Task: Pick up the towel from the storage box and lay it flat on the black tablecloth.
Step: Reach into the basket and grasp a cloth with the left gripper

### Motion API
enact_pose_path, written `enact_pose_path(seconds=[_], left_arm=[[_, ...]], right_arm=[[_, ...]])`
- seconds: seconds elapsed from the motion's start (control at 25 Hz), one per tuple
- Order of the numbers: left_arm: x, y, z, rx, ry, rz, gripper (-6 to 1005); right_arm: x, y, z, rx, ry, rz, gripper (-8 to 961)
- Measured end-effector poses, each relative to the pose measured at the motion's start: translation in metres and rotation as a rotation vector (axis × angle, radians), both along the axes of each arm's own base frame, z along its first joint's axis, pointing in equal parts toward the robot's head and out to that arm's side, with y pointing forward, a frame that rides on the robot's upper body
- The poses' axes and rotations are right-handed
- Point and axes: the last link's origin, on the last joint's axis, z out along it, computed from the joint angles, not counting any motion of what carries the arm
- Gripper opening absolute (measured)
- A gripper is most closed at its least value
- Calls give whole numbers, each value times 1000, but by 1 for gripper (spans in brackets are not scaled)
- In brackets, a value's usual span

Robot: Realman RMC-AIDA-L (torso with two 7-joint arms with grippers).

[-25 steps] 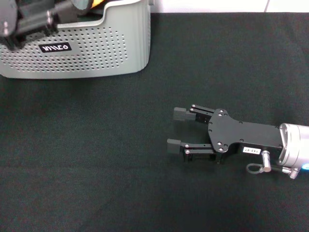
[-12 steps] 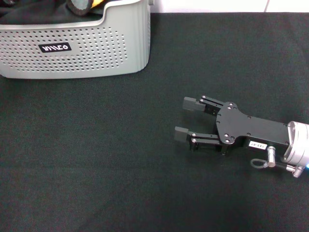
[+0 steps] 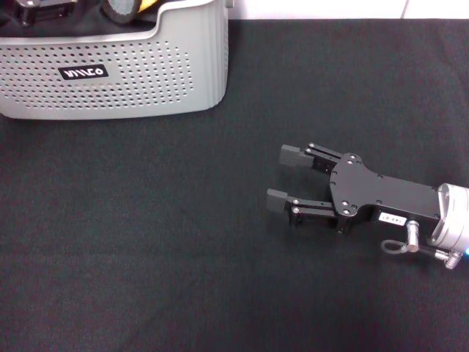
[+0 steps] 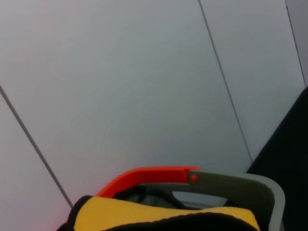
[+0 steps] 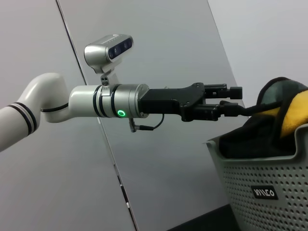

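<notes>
The towel sits bunched in the storage box, its orange-yellow side and black trim poking above the box's rim at the far left of the black tablecloth; in the right wrist view the towel humps well above the rim of the storage box, yellow plush showing beside darker folds; in the left wrist view the towel fills the lower edge, yellow with a black border, and behind it runs the grey rim of the storage box with an orange band along it; the box's perforated front wall carries a small black logo label with white letters.

The left gripper hangs level just above the box's rim, beside the raised hump of the towel; its two fingers lie one over the other with a wide gap between them, and whether they touch or pinch the cloth cannot be told; in the head view only a scrap of the left gripper shows, over the box's far left corner.

The right gripper lies low over the tablecloth, well to the right of the box, fingers pointing back toward the box; its jaws stand wide apart with nothing between them.
</notes>
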Motion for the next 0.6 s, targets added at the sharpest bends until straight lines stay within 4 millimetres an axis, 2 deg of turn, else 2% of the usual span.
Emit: enact_pose_path(seconds=[0.6], left_arm=[[-7, 6, -8, -17, -1, 37, 646]], right_arm=[[2, -2, 0, -3, 2, -4, 859]])
